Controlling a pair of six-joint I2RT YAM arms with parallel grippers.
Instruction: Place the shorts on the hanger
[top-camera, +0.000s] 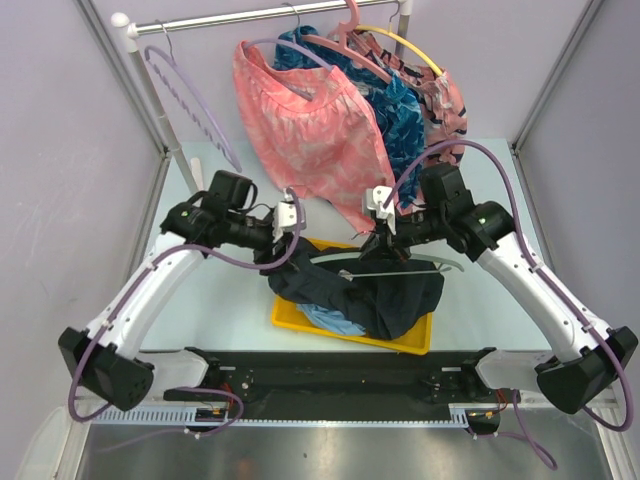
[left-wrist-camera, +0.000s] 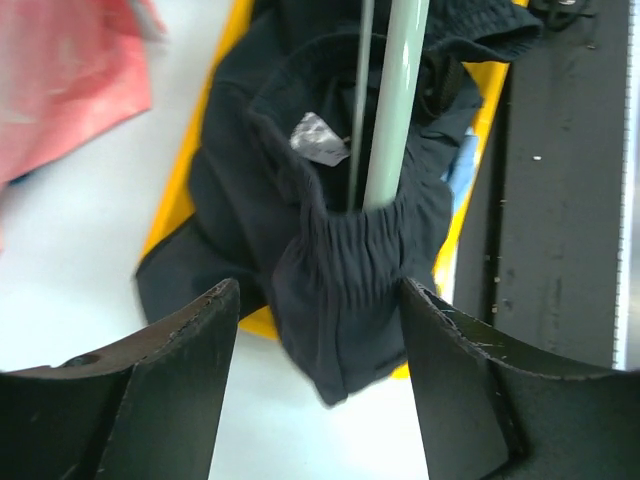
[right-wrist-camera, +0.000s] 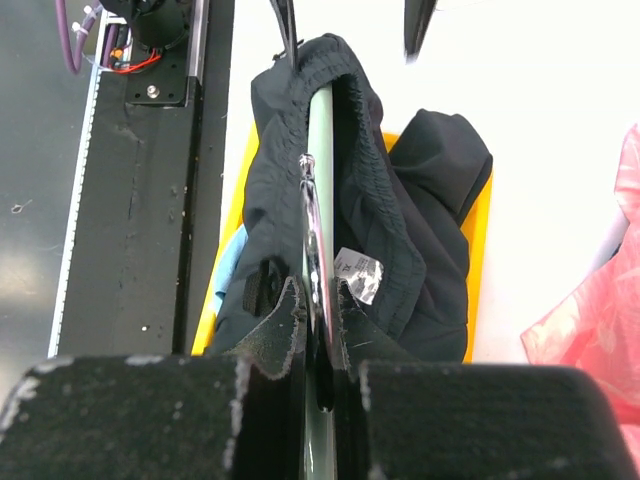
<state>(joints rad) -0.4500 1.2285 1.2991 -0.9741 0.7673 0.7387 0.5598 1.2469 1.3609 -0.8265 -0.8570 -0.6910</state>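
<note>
The dark navy shorts hang bunched over the yellow tray, with the pale mint hanger threaded into the waistband. My right gripper is shut on the hanger's silver hook, and the hanger arm runs away from it into the shorts. My left gripper stands open at the shorts' left end. The gathered waistband hangs just beyond its fingertips and neither finger presses on it. The hanger arm disappears into that waistband. From above, the left gripper and the right gripper flank the shorts.
A yellow tray under the shorts holds a light blue garment. Pink patterned shorts and other clothes hang from the rail behind, with a lavender hanger and a pink hanger. A black base plate lies at the near edge.
</note>
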